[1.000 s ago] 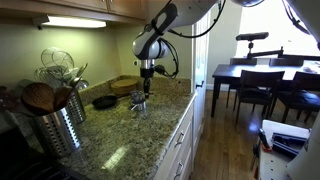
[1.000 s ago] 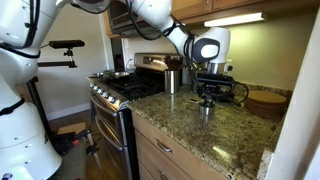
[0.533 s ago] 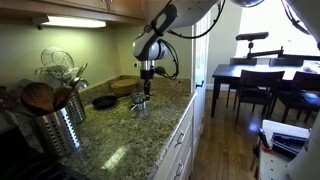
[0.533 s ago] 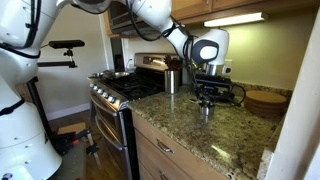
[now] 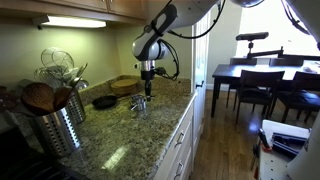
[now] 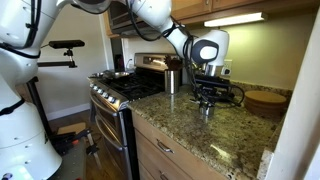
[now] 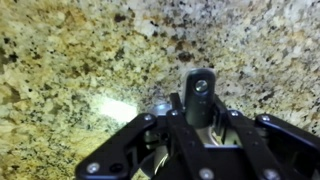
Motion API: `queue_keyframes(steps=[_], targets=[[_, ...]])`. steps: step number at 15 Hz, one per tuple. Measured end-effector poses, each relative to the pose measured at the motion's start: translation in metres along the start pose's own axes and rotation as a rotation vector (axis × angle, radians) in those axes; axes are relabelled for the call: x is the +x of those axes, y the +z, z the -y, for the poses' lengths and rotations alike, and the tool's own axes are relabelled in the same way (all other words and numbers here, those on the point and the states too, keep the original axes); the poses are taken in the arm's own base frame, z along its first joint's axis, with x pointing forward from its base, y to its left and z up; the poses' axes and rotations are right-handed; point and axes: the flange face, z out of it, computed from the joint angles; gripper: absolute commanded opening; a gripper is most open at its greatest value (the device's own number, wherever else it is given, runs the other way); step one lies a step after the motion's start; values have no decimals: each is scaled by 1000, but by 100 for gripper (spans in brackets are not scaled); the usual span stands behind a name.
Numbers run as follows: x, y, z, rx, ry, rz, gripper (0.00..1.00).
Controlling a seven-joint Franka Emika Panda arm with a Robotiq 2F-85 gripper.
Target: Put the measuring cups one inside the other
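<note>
Granite counter under tool clamped on a measuring cup handle, bowl hidden behind it.

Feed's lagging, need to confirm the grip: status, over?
Hand shut on flat handle of small shiny silver metal measuring cup, low over speckled granite counter. Small black round pan sits apart, not in the way.

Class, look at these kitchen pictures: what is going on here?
A robot arm reaches down over the speckled granite countertop. Its gripper is shut, apparently pinching the flat handle of a small shiny silver metal measuring cup. Whether any cups are nested yet is too small to tell. A small black round pan and a large ribbed steel utensil holder stand apart, untouched.
</note>
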Motion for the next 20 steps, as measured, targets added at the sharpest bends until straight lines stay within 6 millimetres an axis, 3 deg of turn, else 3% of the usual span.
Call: queue_keyframes(steps=[2, 9, 20], targets=[[0, 0, 0, 4, 0, 3, 57], [-1, 1, 1, 8, 0, 7, 98], [6, -6, 6, 0, -10, 1, 100]])
